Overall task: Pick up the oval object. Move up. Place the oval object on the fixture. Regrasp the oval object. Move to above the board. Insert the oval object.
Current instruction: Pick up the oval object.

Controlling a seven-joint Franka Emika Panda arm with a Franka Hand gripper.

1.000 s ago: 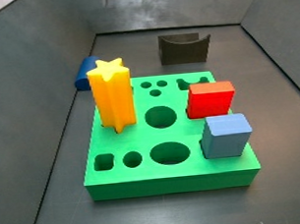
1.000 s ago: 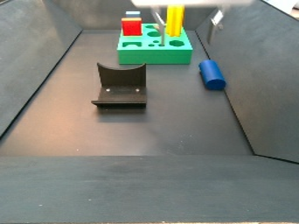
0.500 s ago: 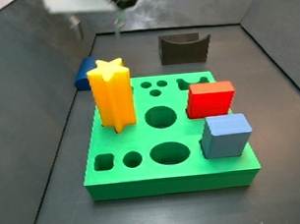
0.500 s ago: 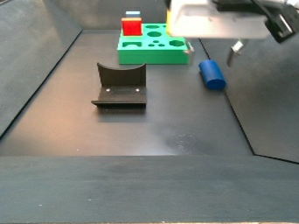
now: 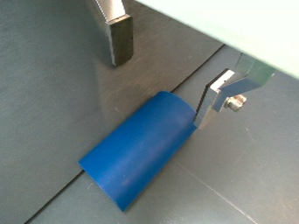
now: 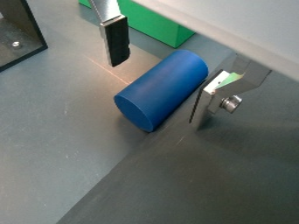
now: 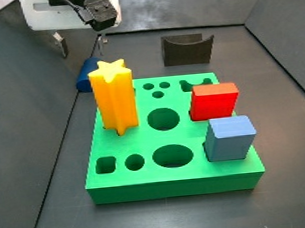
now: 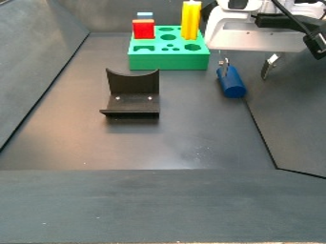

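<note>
In both wrist views the end effector [image 6: 162,68] is spread wide, its fingers [image 5: 117,35] straddling the peg [image 6: 163,89], which lies on its side on the floor, not gripped. A side view shows most of the peg, partly hidden behind the yellow star [image 7: 112,94] on the board [image 7: 172,154]. In a side view the end effector [image 8: 246,69] stands over the peg [image 8: 231,79], the board [image 8: 170,53] just beyond it and the fixture [image 8: 132,93] well apart.
</note>
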